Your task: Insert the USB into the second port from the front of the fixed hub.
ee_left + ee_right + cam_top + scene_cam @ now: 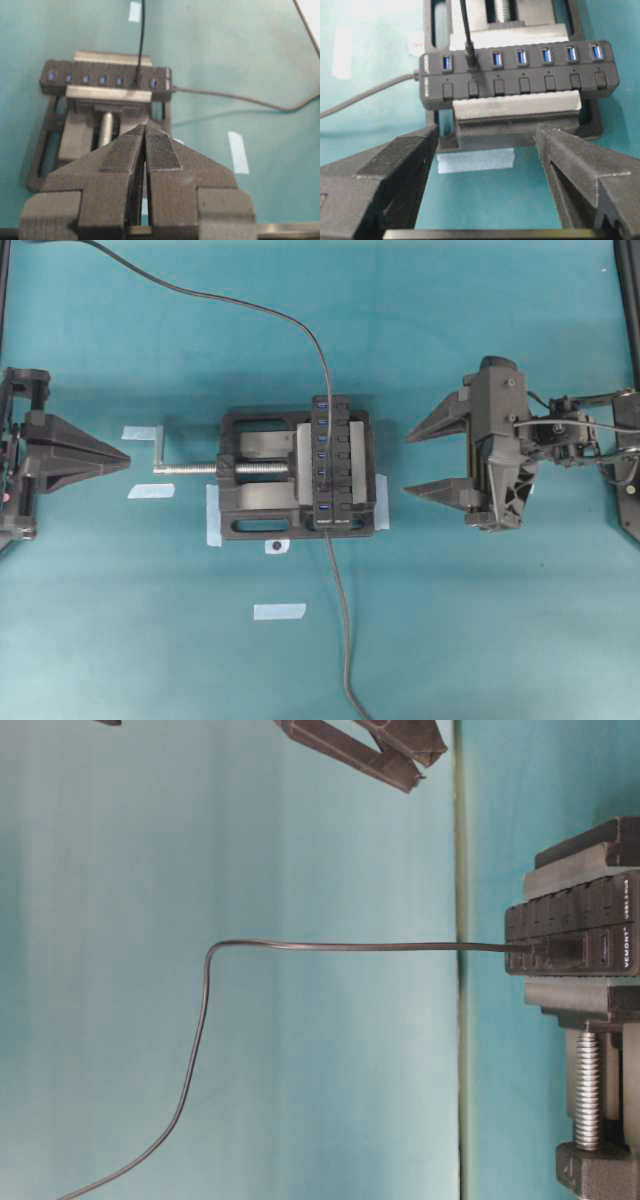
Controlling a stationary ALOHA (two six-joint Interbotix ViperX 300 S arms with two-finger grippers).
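The long black bar-shaped USB hub [333,462] sat clamped in a black vise with a silver screw [262,475] at the centre of the overhead frame, on the teal table [480,620]. The small black USB plug [470,53] on its thin dark-grey cable [240,302] stood seated in the second blue port [471,59] from the labelled end of the hub, at upper left of the right wrist frame, the other blue slots in the row showing bare. From the plug the cable ran up and off toward the upper left of the overhead frame; the hub's own dark cable [343,640] left its near end and trailed to the bottom edge.

My left end effector [125,454] rested at the left of the overhead frame, well apart from the vise, its fingers [160,150] pressed together on nothing. My right end effector [408,463] rested at the right, near the vise but not touching it, its two fingers [395,165] spread wide and empty. Pale strips of tape [279,611] lay on the table around the vise.
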